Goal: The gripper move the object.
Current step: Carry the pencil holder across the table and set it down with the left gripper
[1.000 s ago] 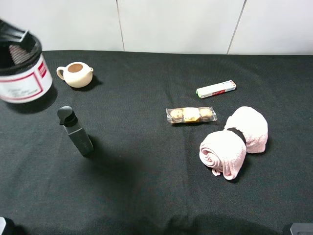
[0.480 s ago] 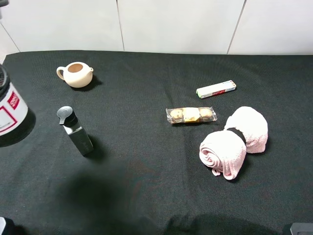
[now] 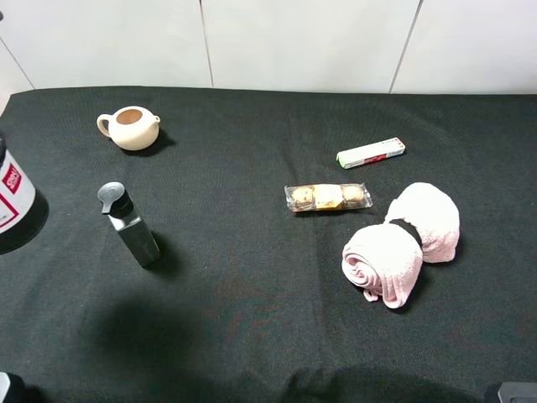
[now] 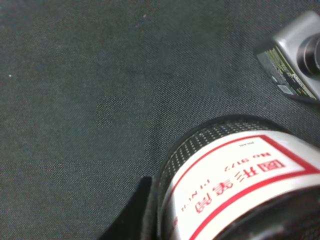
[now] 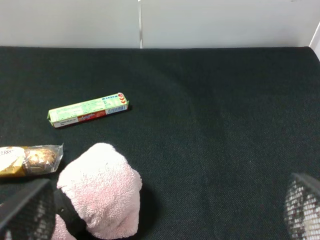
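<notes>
The black wire-mesh pen cup [image 3: 10, 200] with its red-edged white label is at the far left edge of the exterior high view, cut off by the frame. It fills the lower right of the left wrist view [image 4: 235, 180], close to the camera. A dark finger [image 4: 134, 215] of my left gripper lies against the cup's outer wall; the other finger is hidden. The cup is held clear of the cloth. My right gripper [image 5: 165, 220] is open and empty above the right side of the table, its fingers [image 5: 25, 210] wide apart.
A dark grey square bottle [image 3: 130, 225] stands just right of the cup. A cream teapot [image 3: 130, 128] is at the back left. A snack pack [image 3: 328, 197], a gum pack [image 3: 370, 153] and a rolled pink towel [image 3: 401, 242] lie on the right.
The pen cup has moved from the back left, near the teapot, forward and further left, and is now mostly outside the exterior view. The other objects have not moved.
</notes>
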